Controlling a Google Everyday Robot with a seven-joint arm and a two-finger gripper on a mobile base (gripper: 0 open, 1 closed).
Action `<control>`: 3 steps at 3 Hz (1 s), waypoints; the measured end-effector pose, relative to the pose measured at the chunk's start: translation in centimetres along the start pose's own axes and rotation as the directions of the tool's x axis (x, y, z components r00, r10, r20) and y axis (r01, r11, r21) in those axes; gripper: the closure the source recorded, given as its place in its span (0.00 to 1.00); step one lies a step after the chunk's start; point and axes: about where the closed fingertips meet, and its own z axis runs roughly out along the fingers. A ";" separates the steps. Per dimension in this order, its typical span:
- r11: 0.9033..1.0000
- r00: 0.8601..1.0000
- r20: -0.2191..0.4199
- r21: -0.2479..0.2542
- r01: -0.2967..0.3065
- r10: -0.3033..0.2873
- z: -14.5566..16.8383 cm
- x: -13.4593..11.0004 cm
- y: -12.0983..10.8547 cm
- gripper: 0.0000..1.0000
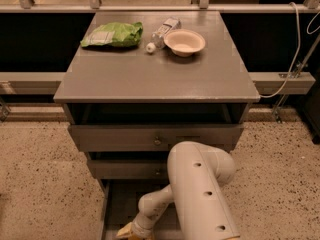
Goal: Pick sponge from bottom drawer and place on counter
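One gripper [131, 231] low in the bottom drawer [122, 206], at frame's lower edge; spread or pinching, cannot tell; sponge hidden, probably beneath it. Likely light, soft, squashy foam: pinch across narrow sides, mid-block, gently.

Claw [131, 230] low inside the bottom drawer [119, 204], near its left wall. Above and behind the claw: shallower drawers [155, 136], then the surface [150, 76]. Far back on the surface: bag [112, 34] behind-left of the claw, bottle [162, 30] and bowl [184, 41] behind-right, bowl just right of bottle.
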 end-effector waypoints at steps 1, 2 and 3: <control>1.000 1.000 0.013 -0.017 0.008 -0.008 3.0 0.7 -0.7 0.26; 1.000 1.000 0.013 -0.017 0.010 -0.010 2.7 0.5 -0.8 0.50; 1.000 1.000 0.013 -0.017 0.010 -0.010 2.2 0.3 -1.0 0.80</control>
